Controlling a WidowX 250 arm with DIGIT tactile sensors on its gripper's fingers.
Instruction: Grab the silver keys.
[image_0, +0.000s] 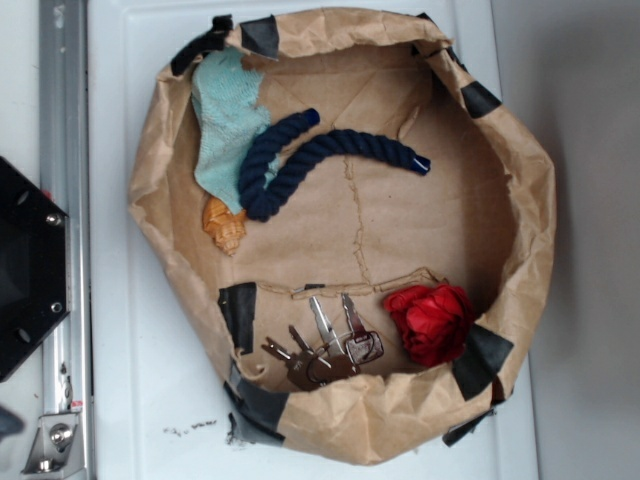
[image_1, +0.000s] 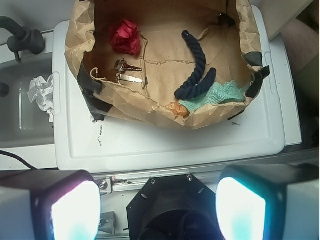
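- A crumpled brown paper basket (image_0: 150, 215), patched with black tape, sits on a white worktop (image_0: 130, 400).
- A dark blue rope (image_0: 300, 160) curls across a teal cloth (image_0: 225, 120).
- A red flower (image_0: 432, 320) lies just right of the silver keys (image_0: 325, 350).
- The keys rest against the basket's near wall.
- A small orange shell (image_0: 225, 227) lies below the cloth.
- The fingers (image_1: 75, 210) stand apart, well clear of the basket.
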